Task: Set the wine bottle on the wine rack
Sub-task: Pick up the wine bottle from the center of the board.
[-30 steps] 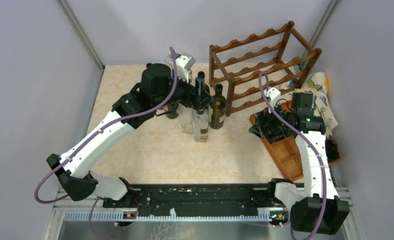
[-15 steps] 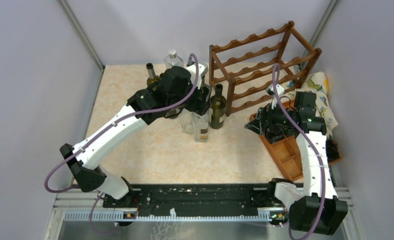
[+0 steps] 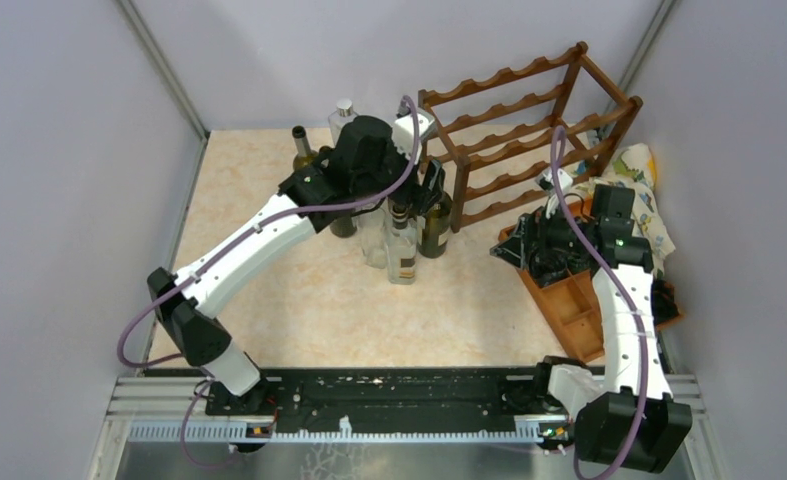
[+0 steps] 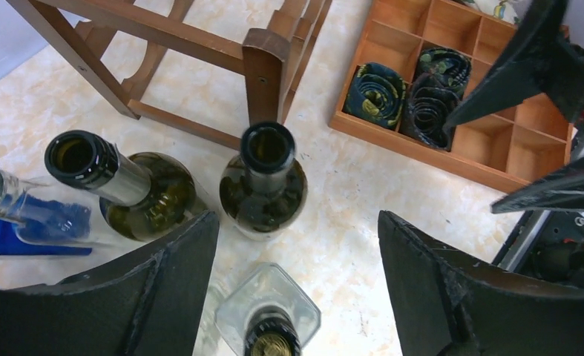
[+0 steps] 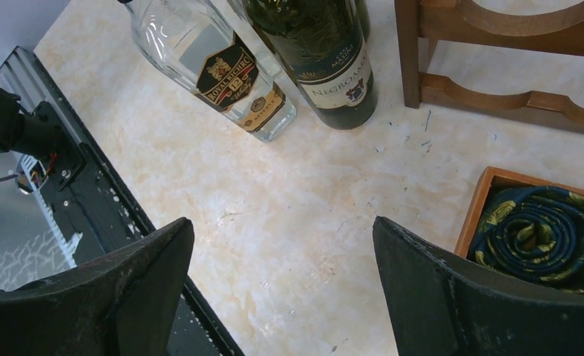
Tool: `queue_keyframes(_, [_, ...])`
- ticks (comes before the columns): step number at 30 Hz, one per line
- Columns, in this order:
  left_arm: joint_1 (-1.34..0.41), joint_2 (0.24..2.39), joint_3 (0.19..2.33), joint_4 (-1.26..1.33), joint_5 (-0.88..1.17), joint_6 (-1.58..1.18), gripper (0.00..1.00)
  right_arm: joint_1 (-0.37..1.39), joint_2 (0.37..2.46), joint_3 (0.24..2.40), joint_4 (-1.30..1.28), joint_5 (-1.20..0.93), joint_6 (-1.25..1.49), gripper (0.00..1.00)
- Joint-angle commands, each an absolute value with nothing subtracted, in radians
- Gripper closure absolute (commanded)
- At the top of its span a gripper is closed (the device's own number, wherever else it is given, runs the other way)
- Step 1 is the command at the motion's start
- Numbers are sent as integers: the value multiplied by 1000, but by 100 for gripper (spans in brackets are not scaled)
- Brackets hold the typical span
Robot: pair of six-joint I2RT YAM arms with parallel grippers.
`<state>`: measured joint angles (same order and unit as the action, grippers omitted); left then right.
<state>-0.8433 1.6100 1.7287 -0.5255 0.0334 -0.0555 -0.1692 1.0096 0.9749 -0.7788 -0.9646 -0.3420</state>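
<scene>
The dark reddish-brown wine rack stands at the back right, and its post shows in the left wrist view. A dark green wine bottle stands upright just left of it, open-mouthed, with a white label. My left gripper hangs open above the bottle cluster. This bottle is just ahead of its fingertips and the gripper holds nothing. My right gripper is open and empty over bare table, right of the bottles.
A clear square whisky bottle and a second dark green bottle stand beside the wine bottle. Two more bottles stand behind. A flat wooden compartment tray with rolled ties lies at the right, with a patterned cloth behind it.
My left arm has swung right and stretched out, bringing its gripper over the bottles next to the rack. The right gripper has shifted only slightly.
</scene>
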Motion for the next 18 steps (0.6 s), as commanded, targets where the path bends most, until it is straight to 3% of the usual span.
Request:
queue_keyframes(1, [-802,1652,1758,-434,151,-40,17,-188,975,969,-729,-997,-329,11])
queue_keyframes(18, [-799,1775,1774,-384,166,-15,30,-206,971,951,-706,-999,-318,11])
